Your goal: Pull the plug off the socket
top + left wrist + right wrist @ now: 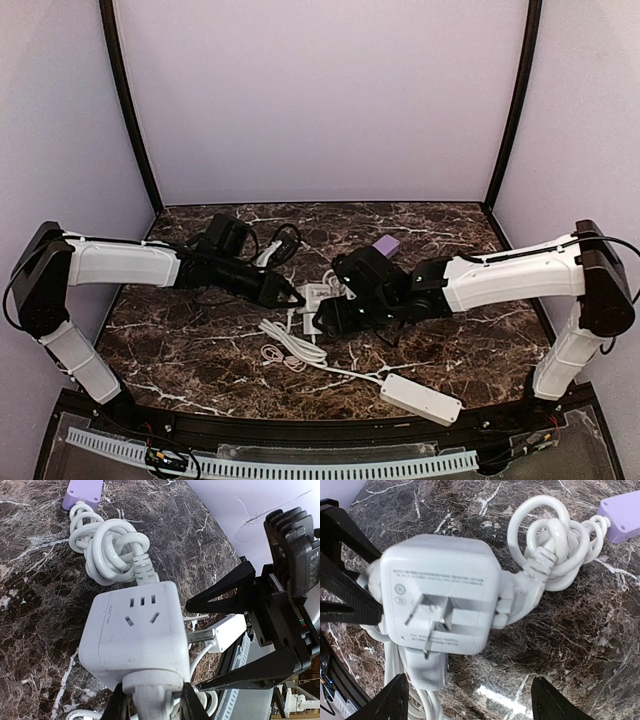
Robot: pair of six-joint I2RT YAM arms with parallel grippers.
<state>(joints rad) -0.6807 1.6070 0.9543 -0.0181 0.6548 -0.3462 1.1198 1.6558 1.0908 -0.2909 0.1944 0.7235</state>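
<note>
Closest to my left wrist camera, at the bottom edge of its frame, are my two black fingers (119, 706); my left gripper (154, 707) is closed narrow on the plug (150, 686), one finger against each side of its neck. The plug is a small white moulded head with a rounded collar; it sits flush in the near face of the socket (135, 630). Its thick white cord (300, 345) runs across the lower middle of the top view to the long white power strip (420, 398) near the bottom edge.

The socket is a white cube with rounded corners, near the centre of the top view above the dark marble table (480, 340); whether it touches the marble I cannot tell. In the left wrist view its upper face shows a row of three slots above two slanted ones. Another face carries flat metal prongs (427, 622) and small grey print, filling the middle of the right wrist view. A second white lead joins a third face and loops into a knotted coil (107, 545) on the marble, running toward a lilac block (622, 512) in the upper right corner of the right wrist view.

My right gripper (469, 677) is spread wide; its fingers sit at the two lower corners of its own frame, apart from the cube, and the prongs point toward the gap between them.
</note>
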